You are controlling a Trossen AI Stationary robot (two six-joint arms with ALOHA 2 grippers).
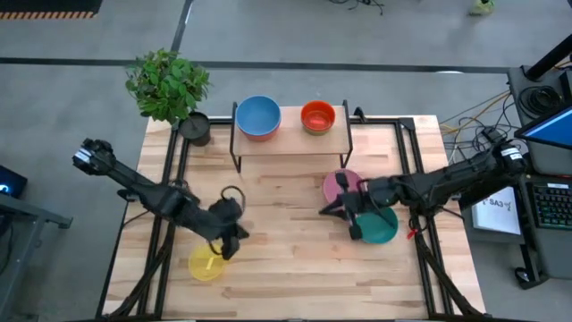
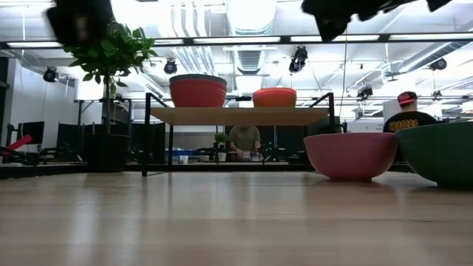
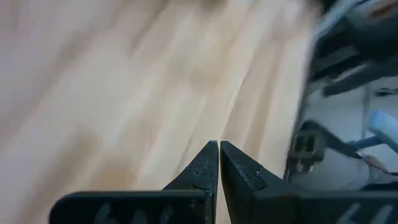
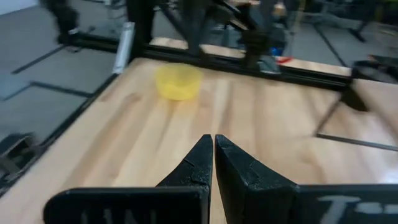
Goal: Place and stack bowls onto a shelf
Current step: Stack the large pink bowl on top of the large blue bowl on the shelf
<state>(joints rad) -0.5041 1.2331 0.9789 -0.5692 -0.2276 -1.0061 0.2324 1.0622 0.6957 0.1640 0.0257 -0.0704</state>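
Bright ceiling lights (image 2: pixel 244 38) glare; both wrist views motion-blurred.

Grey floor (image 1: pixel 375 72), ceiling strip lights (image 2: pixel 236 39)

table (image 1: pixel 295 268) — yellow (image 1: pixel 206 266), pink (image 1: pixel 340 185), teal (image 1: pixel 380 228) bowls, pot (image 1: pixel 195 128) | shelf (image 1: pixel 290 141) — blue (image 1: pixel 258 117), orange (image 1: pixel 317 116) bowls

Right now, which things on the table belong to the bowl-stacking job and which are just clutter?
Job:
shelf
blue bowl and orange bowl, on the shelf
pink bowl
teal bowl
yellow bowl

Clutter:
potted plant
keyboard, off the table
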